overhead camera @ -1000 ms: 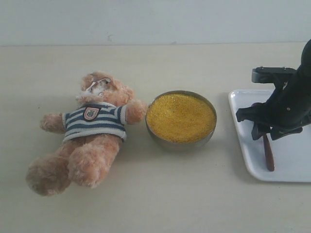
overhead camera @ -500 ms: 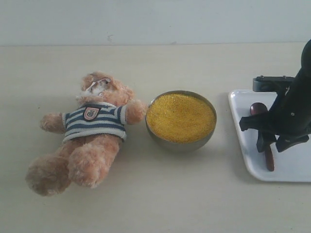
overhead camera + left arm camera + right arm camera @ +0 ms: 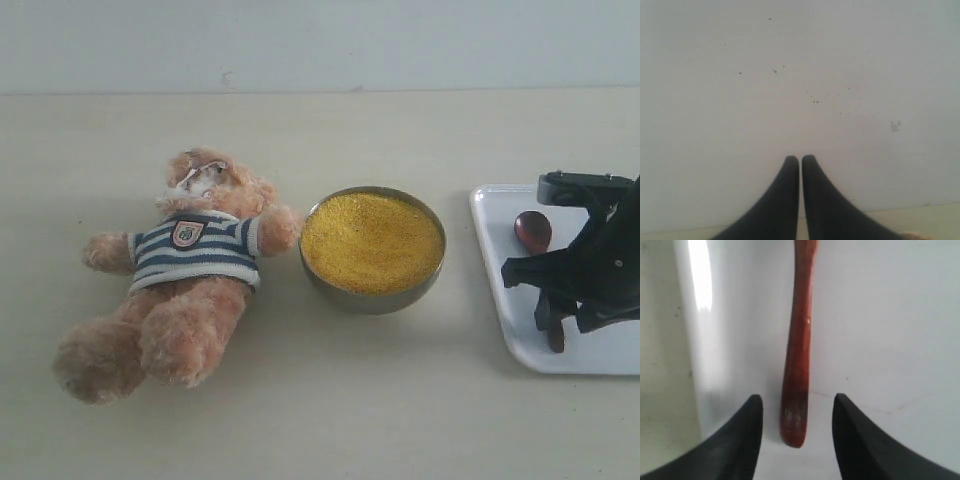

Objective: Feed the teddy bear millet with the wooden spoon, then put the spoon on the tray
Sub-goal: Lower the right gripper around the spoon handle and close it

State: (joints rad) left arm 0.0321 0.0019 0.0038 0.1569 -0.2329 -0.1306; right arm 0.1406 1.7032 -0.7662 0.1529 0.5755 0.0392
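Note:
The teddy bear (image 3: pixel 185 270) lies on its back at the left of the table, beside the steel bowl heaped with yellow millet (image 3: pixel 372 241). On the white tray (image 3: pixel 497 265) at the right lies the wooden spoon (image 3: pixel 533 231), its round bowl toward the back. My right gripper (image 3: pixel 553 312) hangs open over the spoon's handle end. In the right wrist view the spoon handle (image 3: pixel 798 350) lies on the tray (image 3: pixel 880 320) between the spread fingers of my right gripper (image 3: pixel 796 402), touching neither. My left gripper (image 3: pixel 800 160) is shut and empty, facing a pale wall.
The steel bowl (image 3: pixel 372 292) stands between the bear and the tray. The tray's near left corner (image 3: pixel 520 355) sits close to the right arm. A pale wall rises behind the table's far edge.
My right gripper has drawn back toward the right and near edge along the spoon, uncovering the spoon's bowl. The spoon stays flat on the tray. The left gripper, bear and bowl have not moved.

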